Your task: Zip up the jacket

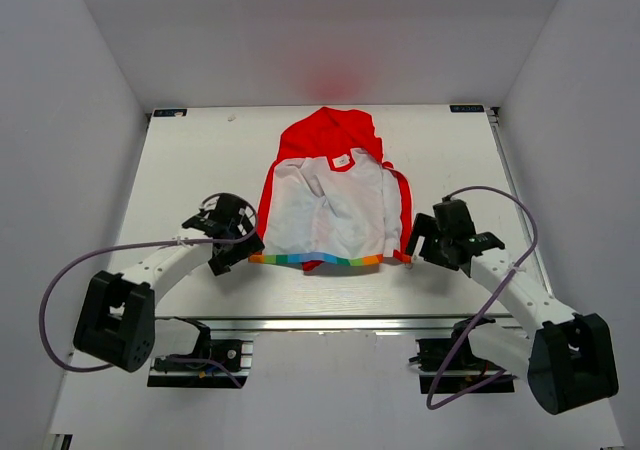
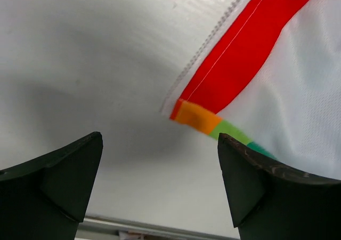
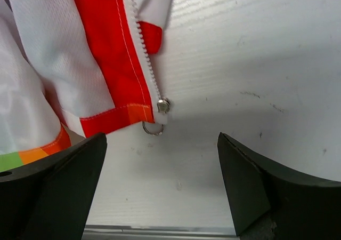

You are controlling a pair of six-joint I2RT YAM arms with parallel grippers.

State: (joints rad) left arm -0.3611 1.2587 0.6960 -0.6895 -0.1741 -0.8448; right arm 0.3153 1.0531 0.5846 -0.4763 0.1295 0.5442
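**Open jacket, both grippers empty at the hem corners**

The left gripper (image 1: 236,250), fingers spread and holding nothing, hangs at 8 o'clock of the jacket (image 1: 330,205). The jacket lies lining-up on the table (image 1: 190,170), hood at 12 o'clock. The right gripper (image 1: 418,246), equally spread and empty, sits at 4 o'clock, just short of the zipper slider (image 3: 163,106). The risk is pinching loose hem rather than the zipper edge, which would bunch the fabric and misalign the two halves.

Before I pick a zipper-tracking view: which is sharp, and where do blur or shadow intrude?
Right wrist: zipper slider and teeth crisp, evenly lit. Left wrist: the jacket blurs at its orange hem corner; a soft shadow darkens the table. Top external: even light, faint red glow on the back wall.
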